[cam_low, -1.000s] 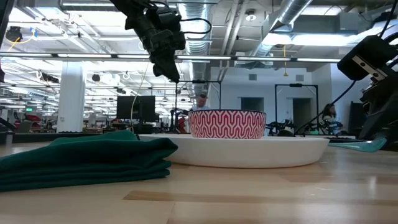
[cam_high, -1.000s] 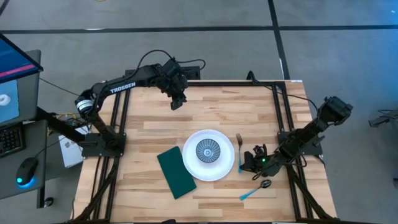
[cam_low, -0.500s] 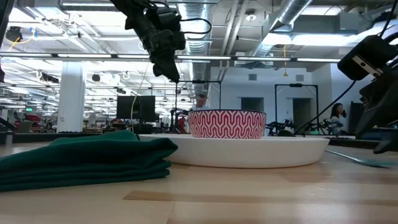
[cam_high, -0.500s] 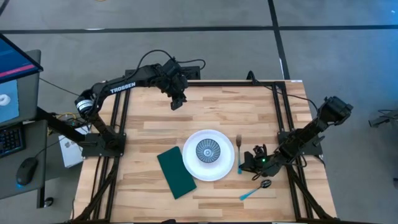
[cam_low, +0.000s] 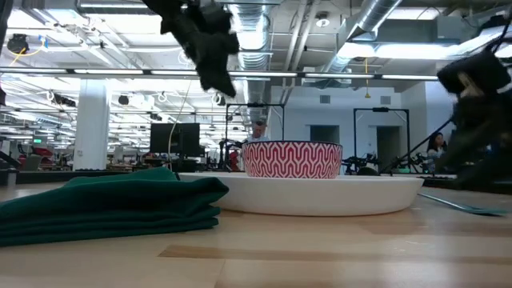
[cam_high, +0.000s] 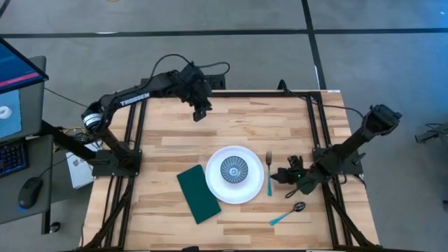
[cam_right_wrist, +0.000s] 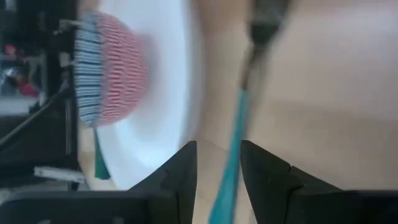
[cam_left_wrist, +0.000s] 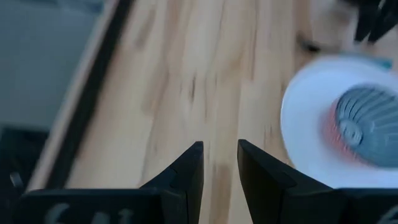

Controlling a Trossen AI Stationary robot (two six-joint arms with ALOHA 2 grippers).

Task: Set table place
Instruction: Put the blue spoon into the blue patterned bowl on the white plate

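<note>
Just ahead of our right gripper (cam_right_wrist: 217, 163), jaws slightly parted and empty, lies the fork (cam_right_wrist: 235, 140); our left gripper (cam_left_wrist: 220, 163), likewise parted, holds nothing.

Wooden table place (cam_high: 280, 126), setting laid.

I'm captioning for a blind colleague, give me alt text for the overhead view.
A white plate holding a patterned bowl sits on a wooden table, napkin left, fork right, spoon askew. The right gripper is beside the fork; the left gripper is at the far edge.
</note>
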